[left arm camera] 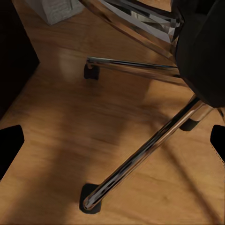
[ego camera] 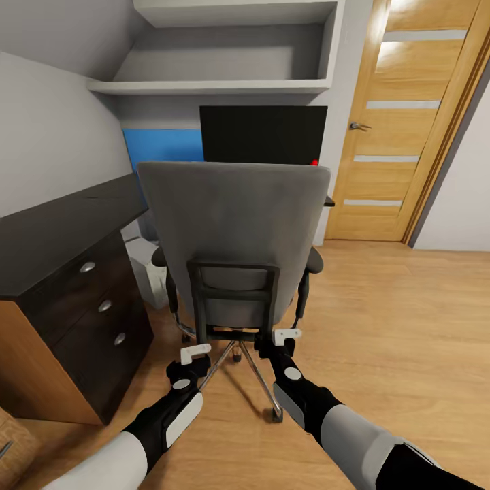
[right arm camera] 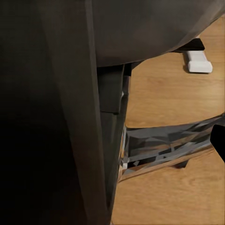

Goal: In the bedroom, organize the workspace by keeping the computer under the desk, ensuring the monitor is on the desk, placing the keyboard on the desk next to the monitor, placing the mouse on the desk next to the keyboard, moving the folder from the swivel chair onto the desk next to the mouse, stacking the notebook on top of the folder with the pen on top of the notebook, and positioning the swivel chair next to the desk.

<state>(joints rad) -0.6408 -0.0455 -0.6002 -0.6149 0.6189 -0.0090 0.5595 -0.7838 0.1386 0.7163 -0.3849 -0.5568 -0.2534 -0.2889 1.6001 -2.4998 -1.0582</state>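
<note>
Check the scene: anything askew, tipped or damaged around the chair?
Nothing stands out. The swivel chair stands upright with its back to the robot, facing the monitor on the desk; its chrome legs rest flat on the floor.

The wooden floor (ego camera: 381, 320) is carrying the swivel chair (ego camera: 235, 231), whose chrome star base (left arm camera: 140, 154) is resting on black castors; the castors are touching the boards. The desk (ego camera: 47, 238) is standing on the floor beside the chair, its drawer unit (ego camera: 102, 313) sitting directly on the boards. A light grey object, possibly the computer (ego camera: 146, 269), is standing on the floor under the desk. The monitor (ego camera: 262, 133) is standing behind the chair back, its support hidden.
</note>
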